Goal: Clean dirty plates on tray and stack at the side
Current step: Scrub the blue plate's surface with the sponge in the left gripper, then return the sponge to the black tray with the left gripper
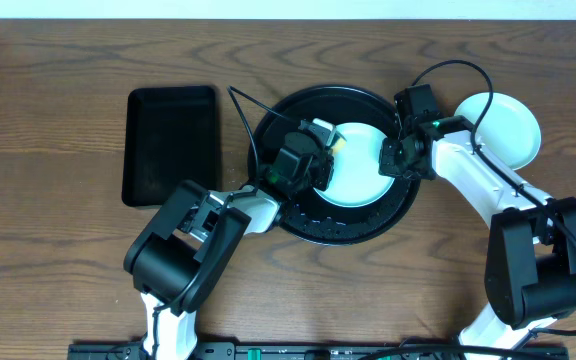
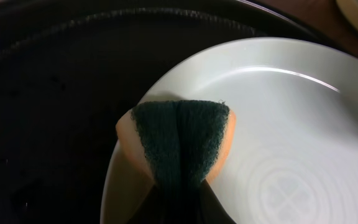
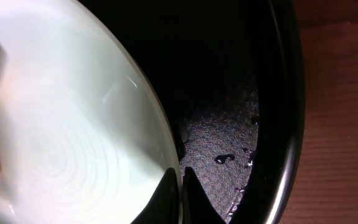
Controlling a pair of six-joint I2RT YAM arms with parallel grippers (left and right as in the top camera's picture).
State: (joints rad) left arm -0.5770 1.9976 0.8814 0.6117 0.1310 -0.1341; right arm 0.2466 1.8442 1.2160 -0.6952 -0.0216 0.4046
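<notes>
— Starting with the dark wooden table (image 1: 48,260), filling the overhead view edge to edge. Finding the round tray (image 1: 340,228) at mid-table and a rectangular tray (image 1: 171,140) close by to its left.

— And placing the plates?

— Spotting one mint plate (image 1: 363,175) lying inside the round tray, toward its right half. Seeing the side plates (image 1: 503,130) resting on the wood just beyond the tray's right rim. Unable to count that stack.

— Checking the grippers?

— Catching the right gripper (image 3: 180,180) pinching the mint plate's right rim, jaws closing on it from both faces. Catching the left gripper (image 2: 179,208) squeezing a sponge (image 2: 179,140), green scouring face toward the lens, sitting at the plate's opposite rim and apparently touching it. Not making out any smears from these views.

— Worrying about anything?

— Worrying about leverage, judging by that thin rim hold. Fearing a plate tipped or twisted out of the pinch through hard pressing so near its edge. Noticing droplets (image 3: 225,158) on the tray floor, so expecting easy sliding once loose. Also doubting the sponge hold: gripping only its narrow end, inviting rotation under a sideways scrub.
</notes>
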